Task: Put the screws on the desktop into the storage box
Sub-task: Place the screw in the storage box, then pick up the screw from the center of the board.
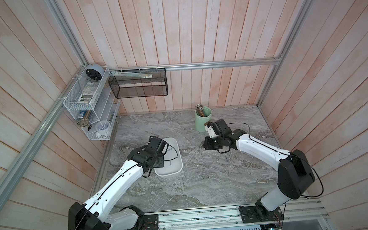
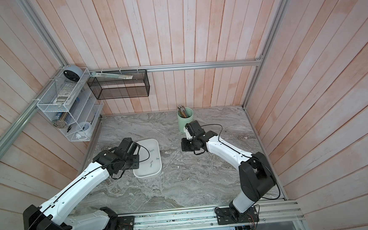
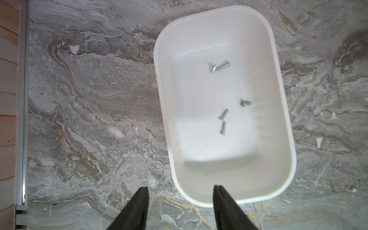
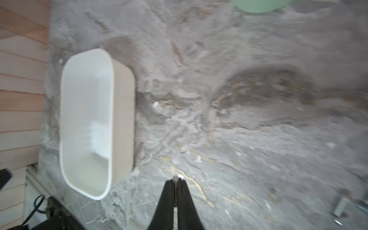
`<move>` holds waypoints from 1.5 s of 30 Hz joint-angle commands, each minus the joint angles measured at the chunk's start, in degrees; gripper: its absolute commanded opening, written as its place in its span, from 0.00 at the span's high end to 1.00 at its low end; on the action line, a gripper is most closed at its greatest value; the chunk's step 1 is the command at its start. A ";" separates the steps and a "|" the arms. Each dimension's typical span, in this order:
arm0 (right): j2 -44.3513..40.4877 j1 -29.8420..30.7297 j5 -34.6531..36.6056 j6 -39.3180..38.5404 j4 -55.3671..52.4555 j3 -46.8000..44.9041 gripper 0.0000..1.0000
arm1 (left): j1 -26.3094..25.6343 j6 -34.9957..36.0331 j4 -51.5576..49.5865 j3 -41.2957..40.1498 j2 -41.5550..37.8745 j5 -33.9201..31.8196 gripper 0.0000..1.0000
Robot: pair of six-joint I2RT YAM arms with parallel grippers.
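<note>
Right gripper [image 4: 175, 181] clamps one screw [image 4: 175, 177] tight between its fingertips, storage box [image 4: 122, 119] off to their side; left gripper [image 3: 180, 191] hangs half-spread, gripping nothing, box just ahead, five screws [image 3: 223, 115] inside

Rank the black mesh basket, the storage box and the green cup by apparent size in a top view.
1. black mesh basket, though it hangs higher, nearer the camera.
2. storage box, partly hidden by the left arm.
3. green cup.

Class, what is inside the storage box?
Five screws lie on the storage box floor. In both top views the left arm covers part of it.
</note>
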 commanded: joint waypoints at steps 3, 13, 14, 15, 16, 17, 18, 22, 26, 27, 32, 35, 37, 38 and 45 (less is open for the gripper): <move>10.57 6.42 -5.07 3.82 5.75 8.28 1.00 | 0.28 0.01 -0.31 0.31 -0.81 -1.65 0.42; 22.34 14.09 -2.46 1.74 2.64 19.13 1.00 | 0.28 -0.25 -0.58 0.31 -1.13 -2.32 0.42; 22.53 14.26 -2.14 1.66 2.42 19.32 1.00 | 0.28 -0.24 -0.58 0.31 -1.08 -2.36 0.42; 22.84 14.46 -2.26 1.44 2.19 19.53 0.98 | 0.28 -0.26 -0.58 0.35 -0.99 -2.34 0.42; 23.05 14.59 -2.37 1.31 2.00 19.73 0.93 | 0.28 -0.21 -0.63 0.31 -0.96 -2.35 0.43; 23.23 14.62 -2.37 1.25 1.67 19.92 0.88 | 0.28 -0.21 -0.62 0.31 -0.95 -2.32 0.43; 23.40 14.72 -2.36 1.10 1.33 20.20 0.83 | 0.28 -0.22 -0.58 0.30 -0.85 -2.32 0.43; 23.50 15.40 0.32 -0.81 -2.03 22.31 0.69 | 0.28 -0.35 -0.58 0.35 -0.83 -2.39 0.42; 22.19 15.93 4.01 -2.89 -4.86 23.80 0.63 | 0.29 -0.48 -0.49 0.22 -1.18 -2.32 0.42; 21.38 15.91 5.07 -3.20 -5.17 23.53 0.63 | 0.28 -0.50 -0.41 0.22 -1.31 -2.23 0.43; 14.62 15.32 15.25 -5.31 -11.10 23.43 0.61 | 0.28 -0.82 0.87 0.04 -2.30 1.81 0.42; 8.39 14.12 25.25 -3.96 -18.04 23.18 0.59 | 0.20 -2.06 1.95 1.19 -2.85 8.57 0.42; 2.86 12.57 33.11 -2.14 -19.39 19.65 0.58 | -0.60 -3.10 3.13 2.06 -3.04 10.42 0.43; 0.29 11.78 36.64 -1.79 -18.73 17.11 0.57 | -1.18 -3.31 3.41 2.74 -2.67 10.59 0.43; -24.71 -3.99 38.15 5.80 -3.05 -12.77 0.11 | -11.12 -6.83 7.27 9.47 6.30 9.37 0.43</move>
